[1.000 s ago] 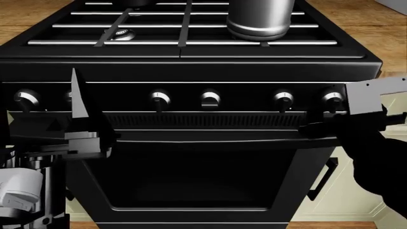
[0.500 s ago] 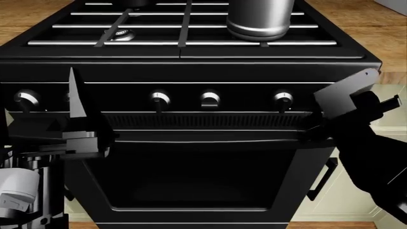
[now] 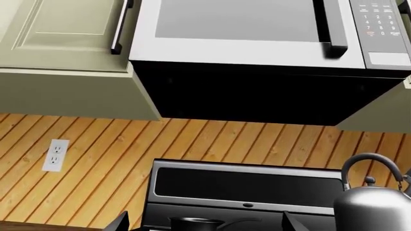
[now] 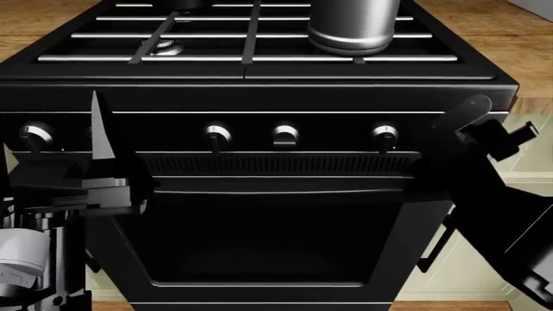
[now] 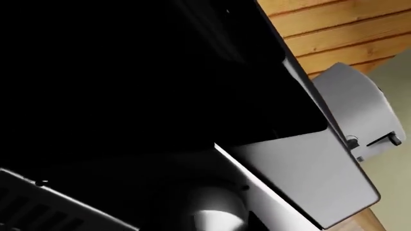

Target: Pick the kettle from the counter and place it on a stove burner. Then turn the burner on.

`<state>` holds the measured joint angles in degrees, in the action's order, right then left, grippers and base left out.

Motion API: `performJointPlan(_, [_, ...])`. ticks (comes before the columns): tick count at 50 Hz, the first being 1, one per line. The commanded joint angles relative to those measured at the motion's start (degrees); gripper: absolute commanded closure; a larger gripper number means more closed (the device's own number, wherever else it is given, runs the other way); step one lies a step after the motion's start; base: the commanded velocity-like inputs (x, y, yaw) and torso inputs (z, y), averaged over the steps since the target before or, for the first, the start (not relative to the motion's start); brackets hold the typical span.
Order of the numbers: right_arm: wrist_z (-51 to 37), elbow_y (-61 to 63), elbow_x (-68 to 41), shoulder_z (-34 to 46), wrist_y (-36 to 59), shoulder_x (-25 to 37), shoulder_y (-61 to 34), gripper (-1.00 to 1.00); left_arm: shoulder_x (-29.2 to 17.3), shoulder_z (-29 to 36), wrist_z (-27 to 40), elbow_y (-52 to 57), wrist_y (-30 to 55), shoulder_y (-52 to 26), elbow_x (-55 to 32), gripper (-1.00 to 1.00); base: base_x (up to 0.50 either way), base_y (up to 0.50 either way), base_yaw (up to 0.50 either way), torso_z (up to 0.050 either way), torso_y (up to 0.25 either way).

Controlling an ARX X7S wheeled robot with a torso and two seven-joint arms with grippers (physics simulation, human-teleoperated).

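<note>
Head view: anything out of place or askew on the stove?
Nothing stands out. The kettle sits upright on the grate over the front right burner, the front left burner is bare, and the knobs line up in a level row. The right gripper covers the rightmost knob, so its setting can't be read.

Left arm low at the head view's left edge, wrist housing pale grey; left gripper [image 4: 102,139] points upward, one thin dark finger [image 4: 101,129] standing upright, spread of the jaws not readable. Right arm reaches up and inward from the lower right; right gripper [image 4: 462,123] is rotated and edge-on, closure indeterminate.
</note>
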<state>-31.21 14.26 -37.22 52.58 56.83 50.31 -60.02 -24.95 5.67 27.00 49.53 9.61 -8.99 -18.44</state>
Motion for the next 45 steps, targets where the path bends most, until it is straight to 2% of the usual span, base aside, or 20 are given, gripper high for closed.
performJointPlan(1, [11.26,0.09,-1.23,2.07,-2.56,-6.72,-3.71,1.00,-0.19,-0.12,0.14,-0.14,-0.21,0.02,-0.34,-1.00,0.03,0.00,0.02,0.000,-0.017])
performJointPlan(9, [11.35,0.33,0.24,3.43,-2.38,-6.77,-4.20,1.00,-0.33,-0.02,0.32,-0.04,-0.12,-0.08,-0.36,-1.00,0.03,0.00,0.03,-0.001,-0.018])
performJointPlan(14, [9.29,3.74,-1.73,1.11,-2.03,-5.06,-3.17,1.00,-0.47,-0.06,0.43,0.06,-0.09,-0.08,-0.40,-1.00,0.02,0.00,0.02,-0.002,-0.016])
performJointPlan(15, [8.63,5.01,-2.44,0.36,-1.85,-4.35,-2.83,-1.00,-0.48,-0.07,0.43,0.02,-0.15,-0.06,-0.40,-1.00,0.00,0.00,0.02,0.000,-0.012])
performJointPlan(28, [0.04,20.09,-12.99,-9.52,-0.94,4.77,1.94,-1.00,-0.69,0.27,0.67,0.36,-0.12,0.02,-0.24,-1.00,0.00,0.00,0.00,0.000,-0.001])
performJointPlan(36, [-3.78,25.51,-16.84,-12.75,-2.77,8.42,5.37,-1.00,-0.81,0.39,0.84,0.43,-0.08,-0.05,-0.26,-1.00,0.00,0.00,0.00,0.000,0.000])
performJointPlan(45, [-9.86,32.66,-24.27,-17.33,-1.98,10.26,4.57,-1.00,-0.98,0.45,1.02,0.57,-0.06,-0.09,-0.28,-1.00,0.00,0.00,0.00,0.000,0.000])
